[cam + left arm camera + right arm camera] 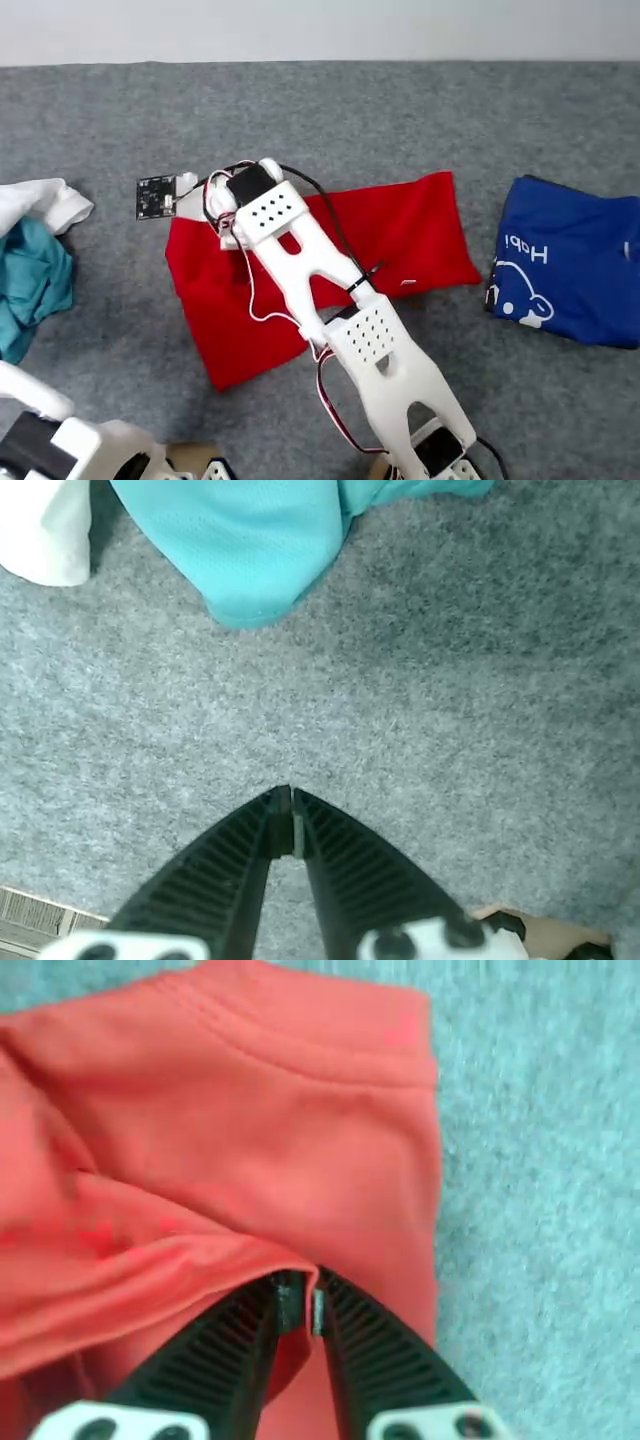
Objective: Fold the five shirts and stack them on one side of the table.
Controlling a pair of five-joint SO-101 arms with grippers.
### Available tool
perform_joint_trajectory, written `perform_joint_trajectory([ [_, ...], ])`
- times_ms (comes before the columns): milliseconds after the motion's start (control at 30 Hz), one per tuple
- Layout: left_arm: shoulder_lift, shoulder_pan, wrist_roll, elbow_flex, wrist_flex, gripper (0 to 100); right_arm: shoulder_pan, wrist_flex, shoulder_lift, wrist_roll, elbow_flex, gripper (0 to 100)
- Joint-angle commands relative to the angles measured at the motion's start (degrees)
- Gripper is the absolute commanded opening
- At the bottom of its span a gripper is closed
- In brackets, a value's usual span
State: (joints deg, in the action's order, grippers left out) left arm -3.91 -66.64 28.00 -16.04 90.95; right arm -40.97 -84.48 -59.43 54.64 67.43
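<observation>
Red shirt point(420, 235), soft and creased, lies on nubbly grey carpet point(400, 110); I see my right gripper point(300, 1305) pinching its fold, left gripper point(291, 815) closed empty, well apart.

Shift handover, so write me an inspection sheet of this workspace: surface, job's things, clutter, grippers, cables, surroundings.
Surface: grey felt-like table cover, bare between the shirts.
Job's things: red shirt partly folded mid-table; blue shirt folded at one side; teal shirt and white shirt bunched at the opposite side.
Clutter: nothing seen.
Grippers: right gripper shut on a fold of the red shirt; left gripper shut, over bare cover near the teal shirt.
Cables: loose wires run along the right arm over the red shirt.
Surroundings: pale wall behind the table.
</observation>
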Motion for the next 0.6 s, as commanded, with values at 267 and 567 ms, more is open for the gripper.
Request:
perform_joint_trajectory([
  [267,-2.2,0.1,0.2,0.1,-0.4,0,6.3,-3.3,2.7,-5.9,5.4,15.8],
  [567,-2.2,0.2,0.0,0.1,-0.4,0,2.9,-18.8,7.4,-14.9,10.6,15.8],
])
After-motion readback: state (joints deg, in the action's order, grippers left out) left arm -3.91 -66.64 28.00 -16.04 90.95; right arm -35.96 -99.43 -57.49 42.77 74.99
